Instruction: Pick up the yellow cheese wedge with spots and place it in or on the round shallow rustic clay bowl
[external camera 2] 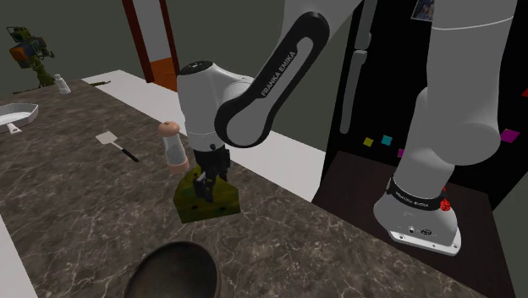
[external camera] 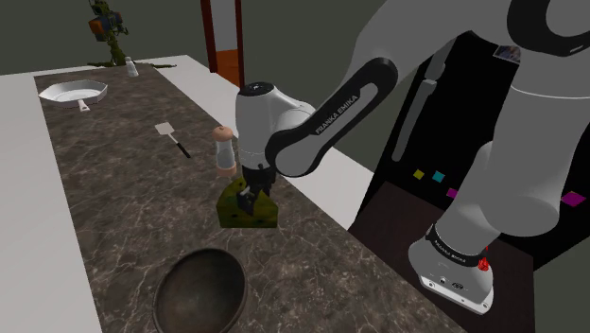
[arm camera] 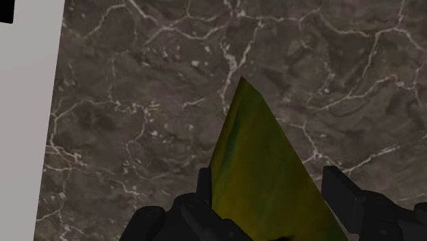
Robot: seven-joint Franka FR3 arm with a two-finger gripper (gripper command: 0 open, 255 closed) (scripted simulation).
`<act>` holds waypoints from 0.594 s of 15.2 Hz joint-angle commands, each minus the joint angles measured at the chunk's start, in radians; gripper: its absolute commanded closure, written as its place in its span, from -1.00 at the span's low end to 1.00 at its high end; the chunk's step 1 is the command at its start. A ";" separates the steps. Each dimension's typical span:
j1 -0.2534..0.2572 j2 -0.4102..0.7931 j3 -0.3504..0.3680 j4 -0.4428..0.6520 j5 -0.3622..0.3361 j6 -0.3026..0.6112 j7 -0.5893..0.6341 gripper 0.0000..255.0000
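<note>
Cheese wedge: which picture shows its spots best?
The second exterior view: the cheese wedge lies side-on there, its dark spots plain under the gripper. The shoulder view shows it darker, partly behind the gripper. The wrist view shows its smooth top between the fingers.

- Table (external camera: 113, 199): dark marble with pale veins and a white border.
- Cheese wedge (external camera: 253, 214): yellow-green and spotted, lying mid-table, with black jaws set on its top.
- Bowl (external camera: 201, 293): dark, round and shallow, at the near edge, apart from the wedge.
- Grinder (external camera: 223, 148): tan cap over a white body, upright, just beyond the wedge.
- Spatula (external camera: 172, 137): white blade and dark handle, farther left.
- Pan (external camera: 73, 92): white, far left.
</note>
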 commanded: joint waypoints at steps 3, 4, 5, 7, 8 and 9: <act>-0.006 -0.037 0.008 0.008 0.021 -0.042 -0.016 1.00; -0.007 -0.048 0.010 0.010 0.027 -0.054 -0.020 1.00; -0.008 -0.058 0.011 0.013 0.033 -0.066 -0.024 1.00; -0.011 -0.078 0.014 0.018 0.044 -0.091 -0.031 1.00; -0.011 -0.088 0.016 0.022 0.049 -0.103 -0.035 1.00; -0.012 -0.097 0.017 0.025 0.054 -0.116 -0.039 1.00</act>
